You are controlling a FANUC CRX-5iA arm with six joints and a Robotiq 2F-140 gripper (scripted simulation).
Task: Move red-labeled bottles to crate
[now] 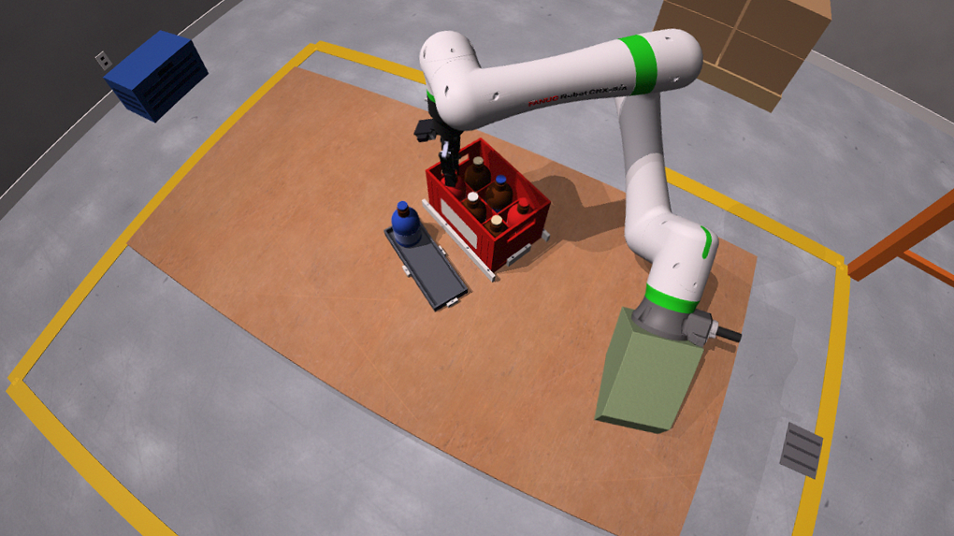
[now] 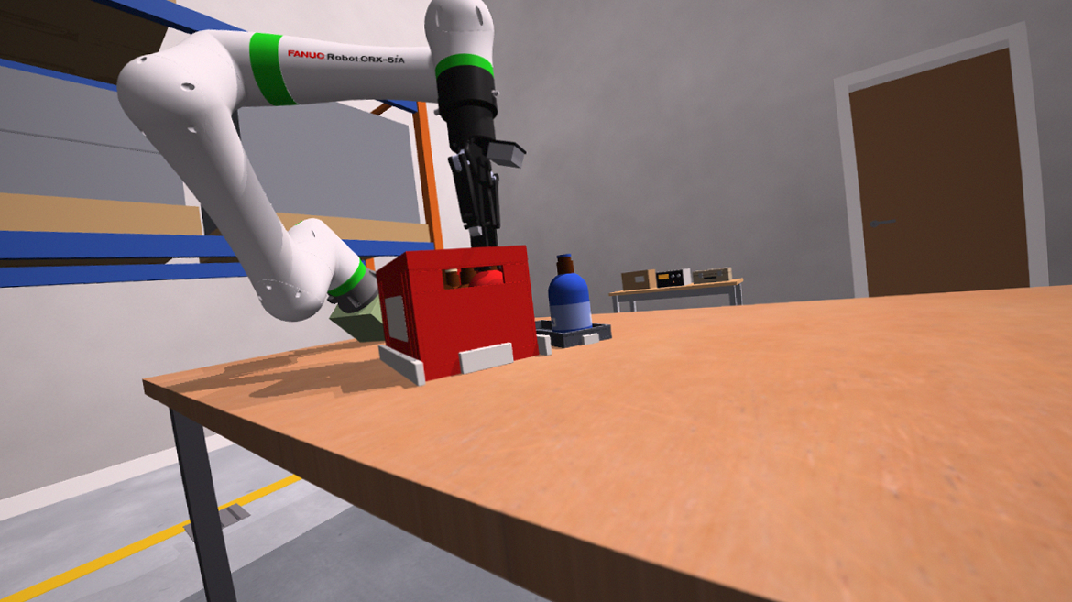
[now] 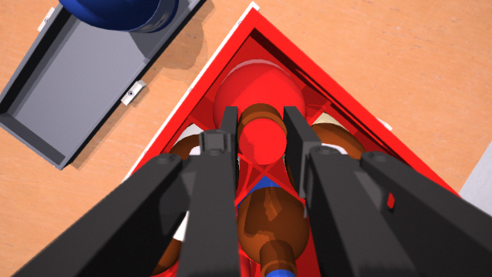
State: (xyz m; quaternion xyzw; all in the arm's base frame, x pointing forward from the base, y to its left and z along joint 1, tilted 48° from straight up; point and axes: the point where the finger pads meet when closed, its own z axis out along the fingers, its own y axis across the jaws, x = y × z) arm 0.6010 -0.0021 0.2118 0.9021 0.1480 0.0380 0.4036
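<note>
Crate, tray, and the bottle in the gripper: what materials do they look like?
Crate: likely moulded plastic, uniform matte red with thin dividers. Tray: flat matte grey, plastic or painted metal, unclear. Red-labeled bottle clamped in the gripper: translucent brown neck, probably amber glass or PET.

arm (image 1: 552, 78): glossy white rounded links, small dark screw holes | bands: bright green at the joints | marking: "FANUC Robot CRX-5iA" (FANUC in red) | wrist: black cylinder | gripper (image 3: 261, 127): black, flat fingers, bolted linkages, small red mark | pedestal (image 1: 620, 389): sage-green block, dark connector at the base

even bright light, soft shadows
</note>
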